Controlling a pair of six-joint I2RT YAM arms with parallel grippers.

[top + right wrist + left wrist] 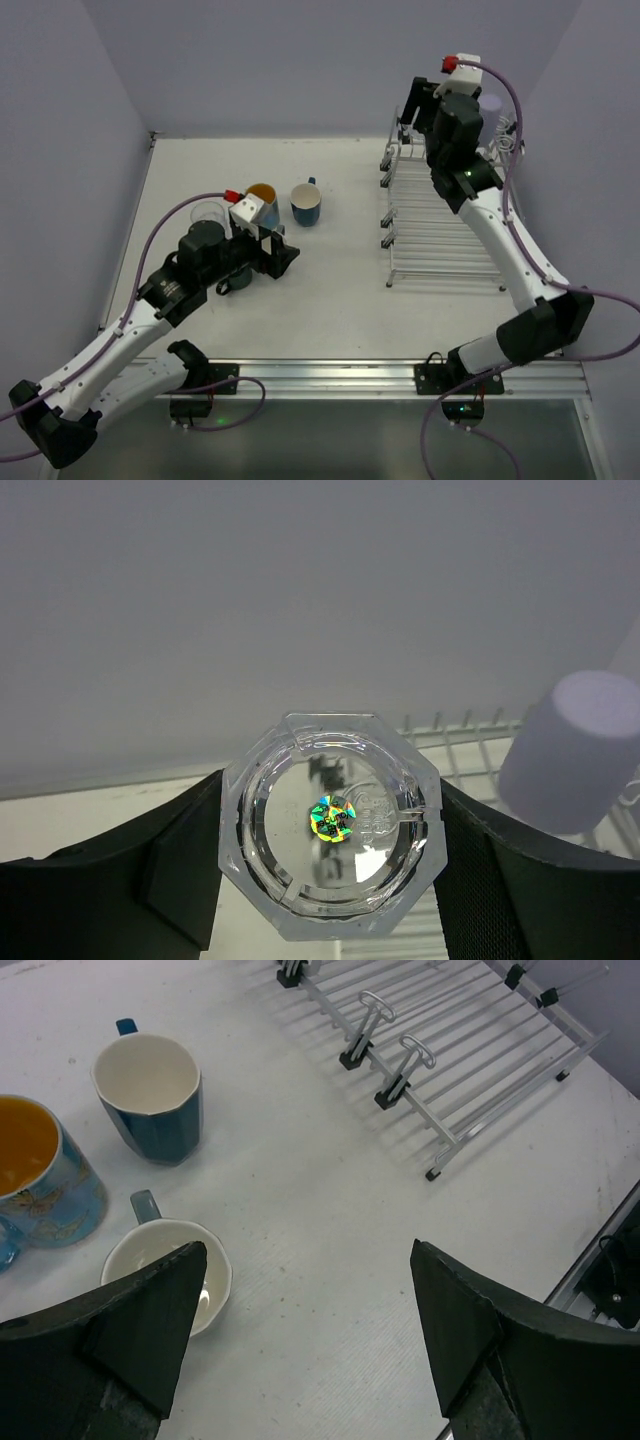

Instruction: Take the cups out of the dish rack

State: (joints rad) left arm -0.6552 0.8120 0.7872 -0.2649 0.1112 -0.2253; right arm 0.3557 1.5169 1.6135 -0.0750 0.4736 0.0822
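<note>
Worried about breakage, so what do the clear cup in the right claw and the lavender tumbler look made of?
Clear cup: glass or hard clear plastic, glossy; see-through, faceted, bright reflections. Lavender tumbler: probably plastic, matte; opaque, even colour, no shine.

Dish rack (440, 225): silver-white wire, right side of table (340, 300).
Octagonal clear glass (330, 825): clamped in right gripper (330, 875), base toward wrist camera, iridescent sticker on base.
Lavender tumbler (575, 750): on rack, closed end up, near glass.
Upright on table, left of rack: teal mug (150, 1095), white inside; blue patterned mug (40, 1185), orange inside; small white-inside cup (165, 1270); second clear glass (208, 213).
</note>
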